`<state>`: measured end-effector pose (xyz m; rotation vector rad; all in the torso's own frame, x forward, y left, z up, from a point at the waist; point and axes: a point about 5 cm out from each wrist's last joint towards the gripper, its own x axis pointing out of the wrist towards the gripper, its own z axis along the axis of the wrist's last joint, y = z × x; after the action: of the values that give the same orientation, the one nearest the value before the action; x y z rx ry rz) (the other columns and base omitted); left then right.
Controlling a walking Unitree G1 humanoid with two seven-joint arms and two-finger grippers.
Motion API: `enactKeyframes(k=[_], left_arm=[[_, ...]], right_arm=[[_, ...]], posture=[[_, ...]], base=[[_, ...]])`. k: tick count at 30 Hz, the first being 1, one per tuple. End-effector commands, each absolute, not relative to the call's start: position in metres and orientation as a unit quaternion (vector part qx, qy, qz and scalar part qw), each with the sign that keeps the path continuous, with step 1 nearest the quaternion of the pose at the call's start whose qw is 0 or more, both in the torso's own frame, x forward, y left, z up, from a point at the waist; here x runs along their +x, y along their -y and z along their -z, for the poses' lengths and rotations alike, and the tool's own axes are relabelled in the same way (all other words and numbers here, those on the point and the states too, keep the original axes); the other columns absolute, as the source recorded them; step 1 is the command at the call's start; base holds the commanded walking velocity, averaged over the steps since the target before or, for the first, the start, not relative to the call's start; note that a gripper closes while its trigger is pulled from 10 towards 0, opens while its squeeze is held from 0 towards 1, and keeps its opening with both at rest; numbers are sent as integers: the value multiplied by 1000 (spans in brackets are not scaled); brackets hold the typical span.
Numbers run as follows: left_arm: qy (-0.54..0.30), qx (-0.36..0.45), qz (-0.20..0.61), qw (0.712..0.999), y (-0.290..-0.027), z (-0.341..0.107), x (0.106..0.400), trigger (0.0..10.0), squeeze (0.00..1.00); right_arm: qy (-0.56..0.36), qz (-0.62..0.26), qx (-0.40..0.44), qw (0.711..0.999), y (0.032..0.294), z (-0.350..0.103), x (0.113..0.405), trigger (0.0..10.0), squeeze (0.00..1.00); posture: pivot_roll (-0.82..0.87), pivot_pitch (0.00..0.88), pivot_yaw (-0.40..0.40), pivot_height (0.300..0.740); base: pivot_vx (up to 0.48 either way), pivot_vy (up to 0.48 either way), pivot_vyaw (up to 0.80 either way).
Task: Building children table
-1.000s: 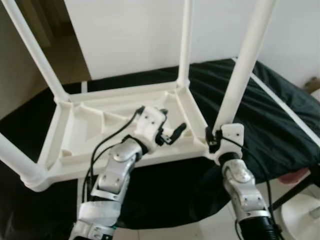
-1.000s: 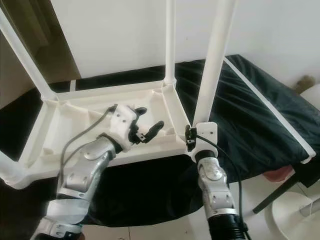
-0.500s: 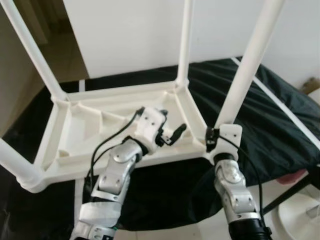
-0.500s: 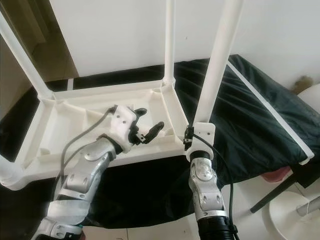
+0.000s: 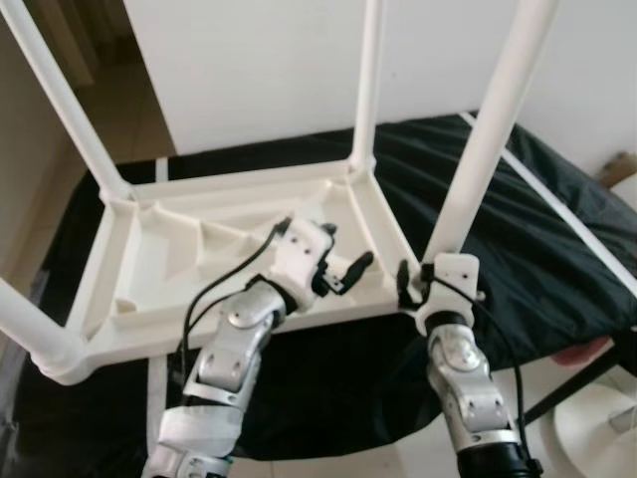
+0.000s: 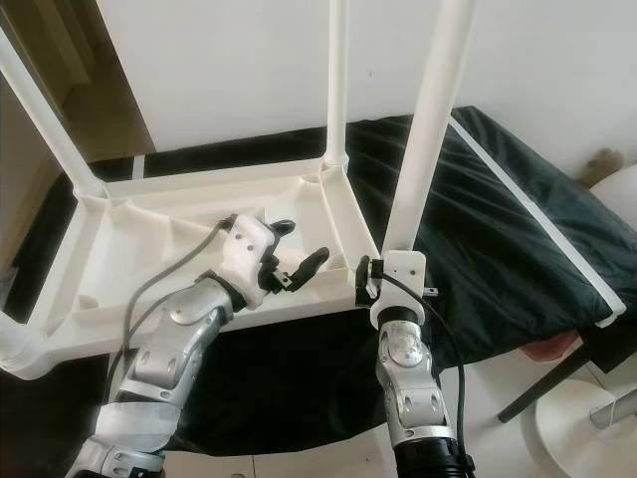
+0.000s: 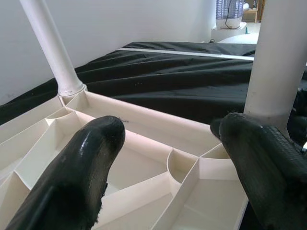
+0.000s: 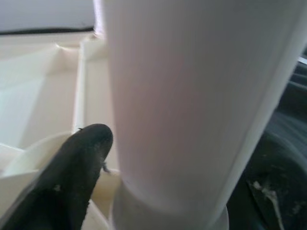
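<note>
I see table [image 5: 249,249] upside-down, legs up | R gripper [image 5: 423,284] open around leg [image 5: 488,129] base | L gripper [image 5: 343,269] open, empty | no text

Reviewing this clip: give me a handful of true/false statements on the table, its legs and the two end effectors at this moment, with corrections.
1. The white table lies upside down on a black cloth. True.
2. The right end effector is around the base of the near right leg. True.
3. The left end effector is clamped on a leg. False: it is open over the table's ribbed underside, holding nothing.
4. Only two legs are fitted. False: four legs stand up from the corners.
5. The cloth is red. False: it is black.
</note>
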<state>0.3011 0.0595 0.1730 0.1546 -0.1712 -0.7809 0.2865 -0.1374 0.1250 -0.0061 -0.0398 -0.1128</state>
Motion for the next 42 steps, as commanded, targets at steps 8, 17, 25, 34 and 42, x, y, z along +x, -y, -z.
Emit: enactKeyframes(k=[8,17,25,34,42], left_arm=[[93,77,375,919,-61,-176,300,10000,0],[97,81,393,911,-54,-175,295,10000,0],[97,84,391,911,-56,-175,295,10000,0],[96,83,391,912,-56,-175,293,10000,0],[96,83,394,910,-55,-175,292,10000,0]], right_arm=[[46,-20,11,999,154,-130,285,10000,1000],[50,-182,-23,982,157,-143,301,10000,0],[30,-226,-51,972,164,-137,308,6510,0],[20,-240,-55,969,173,-134,307,0,0],[9,-235,-58,970,175,-126,302,0,0]], posture=[[-24,0,35,740],[-16,0,26,740],[-3,0,22,740],[1,0,20,740],[-5,0,27,740]], base=[[0,0,0],[0,0,0],[0,0,0],[0,0,0],[0,0,0]])
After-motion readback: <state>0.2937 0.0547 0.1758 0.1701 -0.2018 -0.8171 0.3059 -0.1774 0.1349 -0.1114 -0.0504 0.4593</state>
